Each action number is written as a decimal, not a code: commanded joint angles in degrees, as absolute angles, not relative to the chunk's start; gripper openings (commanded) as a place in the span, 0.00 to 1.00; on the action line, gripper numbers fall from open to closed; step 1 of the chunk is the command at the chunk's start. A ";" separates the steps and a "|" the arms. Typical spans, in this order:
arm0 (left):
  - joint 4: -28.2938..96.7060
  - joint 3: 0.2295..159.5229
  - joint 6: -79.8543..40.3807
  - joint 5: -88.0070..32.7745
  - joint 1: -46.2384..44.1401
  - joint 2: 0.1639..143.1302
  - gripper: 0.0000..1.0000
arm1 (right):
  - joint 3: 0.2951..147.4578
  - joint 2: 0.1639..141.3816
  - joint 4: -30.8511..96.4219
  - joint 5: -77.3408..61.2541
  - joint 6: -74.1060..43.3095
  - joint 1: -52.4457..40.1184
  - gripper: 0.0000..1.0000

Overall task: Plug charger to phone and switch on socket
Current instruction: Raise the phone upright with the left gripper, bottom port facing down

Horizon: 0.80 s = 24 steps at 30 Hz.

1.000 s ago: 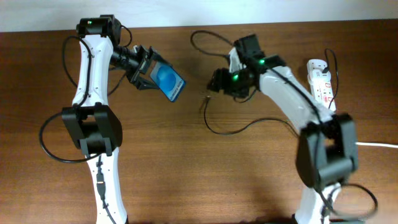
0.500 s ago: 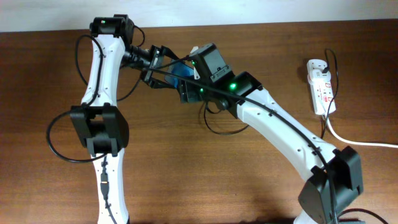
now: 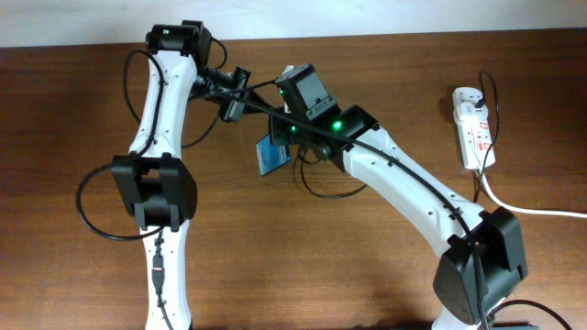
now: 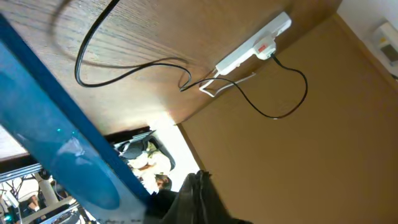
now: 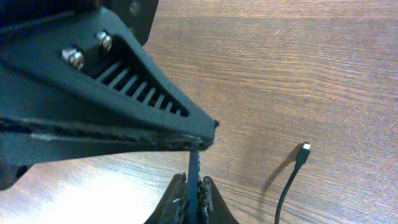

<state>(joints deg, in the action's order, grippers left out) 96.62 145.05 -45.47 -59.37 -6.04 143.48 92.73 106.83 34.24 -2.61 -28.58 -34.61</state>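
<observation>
The phone (image 3: 271,156), blue-screened, hangs edge-up over the table's middle, with my right gripper (image 3: 281,137) shut on its upper edge. In the right wrist view the fingers (image 5: 180,202) pinch the phone's thin blue edge (image 5: 194,165). My left gripper (image 3: 234,94) is shut and empty just up-left of the phone; in its own view the phone (image 4: 50,137) fills the left beside the closed left gripper (image 4: 199,193). The charger (image 3: 321,192) curls loose on the wood, its connector tip (image 5: 305,149) lying free. The socket (image 3: 472,124) lies at the far right.
A black slotted housing (image 5: 112,93) of the left arm crosses just above my right fingers. The socket's thick white cord (image 3: 532,209) runs off the right edge. The two arms cross close together over the table's upper middle.
The phone has passed from my left gripper to my right one. Both grippers have shut: the right on the phone, the left on nothing. The phone now hangs lower.
</observation>
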 commanded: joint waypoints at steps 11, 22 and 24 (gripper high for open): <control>90.35 146.19 -11.60 -67.88 -3.25 143.13 0.52 | 93.34 99.98 31.75 -12.56 -51.88 -17.78 0.04; 83.07 146.19 -12.75 -82.96 -3.46 143.13 0.61 | 93.34 100.12 11.53 -15.44 -72.55 -17.82 0.04; 78.87 146.19 -17.58 -82.72 -4.25 143.13 0.61 | 93.34 100.75 11.51 -14.37 -74.08 -19.29 0.04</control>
